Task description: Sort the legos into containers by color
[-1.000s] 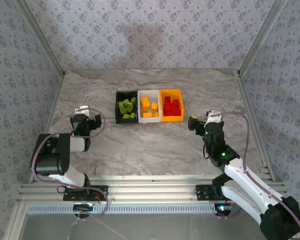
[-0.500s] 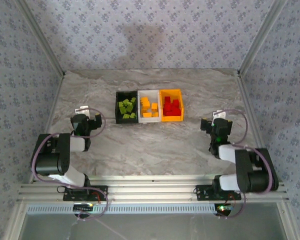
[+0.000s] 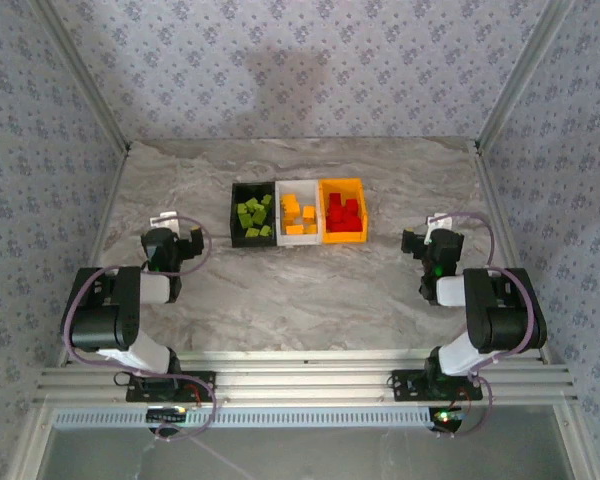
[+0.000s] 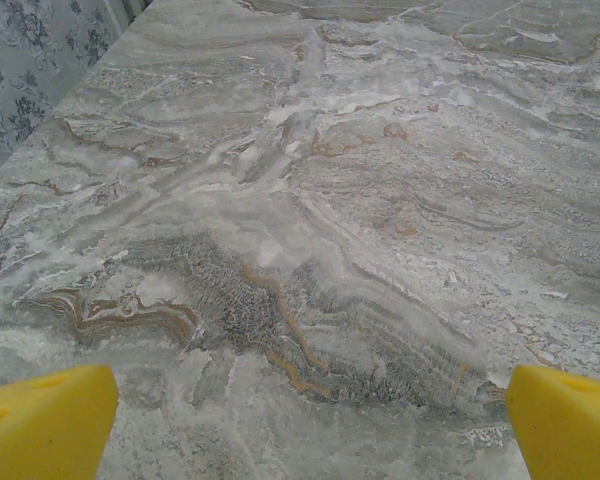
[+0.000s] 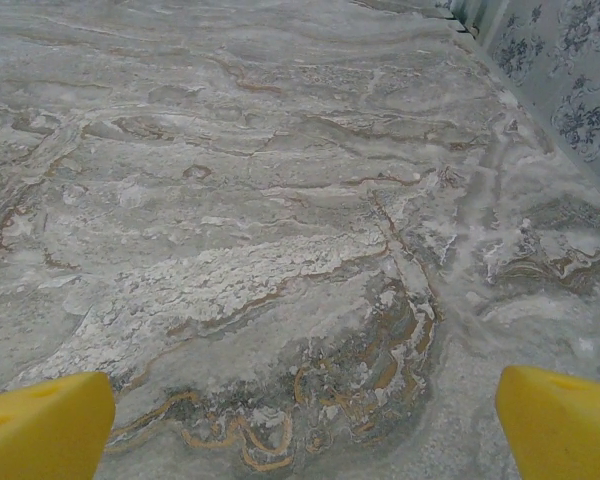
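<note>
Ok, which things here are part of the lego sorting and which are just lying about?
Part of the job: green legos in the black bin, orange-yellow legos in the white bin, red legos in the orange bin, left hand and right hand, both open.
Just there: marble table, patterned walls.

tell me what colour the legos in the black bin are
The legos in the black bin are lime green, clearest in the top external view.

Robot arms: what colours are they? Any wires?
The left arm and right arm are black and white, each looped by a greyish-purple cable. The left pincer and right pincer have yellow fingertips. A green light glows on the right arm.
</note>
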Tool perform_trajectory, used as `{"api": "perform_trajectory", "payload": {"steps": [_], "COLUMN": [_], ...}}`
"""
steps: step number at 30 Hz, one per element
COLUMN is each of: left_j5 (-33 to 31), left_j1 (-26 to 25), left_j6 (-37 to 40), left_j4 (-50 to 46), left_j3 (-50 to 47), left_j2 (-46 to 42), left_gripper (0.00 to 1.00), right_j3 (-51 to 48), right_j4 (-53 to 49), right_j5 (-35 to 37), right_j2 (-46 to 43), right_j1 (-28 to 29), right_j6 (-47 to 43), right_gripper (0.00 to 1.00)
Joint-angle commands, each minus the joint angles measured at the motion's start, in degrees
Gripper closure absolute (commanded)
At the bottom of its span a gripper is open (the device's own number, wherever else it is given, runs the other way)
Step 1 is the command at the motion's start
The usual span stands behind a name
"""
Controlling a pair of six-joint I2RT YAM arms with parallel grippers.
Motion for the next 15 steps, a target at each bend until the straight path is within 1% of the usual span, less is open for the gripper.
{"api": "perform_trajectory", "payload": {"steps": [1, 15], "left_j5": [1.1, 1.4], "left_j1": [0.1, 0.0], "left_j6": [-0.6, -0.3], "left_j4": [1.6, 1.4], "left_j3": [0.7, 0.8], "left_j2": [-0.9, -0.8], "left_gripper": [0.00, 0.00], "right_j3": [0.9, 0.8], "right_j4": [1.3, 1.2], "right_j5": [-0.4, -0.4], "right_j2": [-0.4, -0.5], "right_j1": [-0.2, -0.2], "right_j6": [1.0, 1.0], "right_gripper": [0.00, 0.00]}}
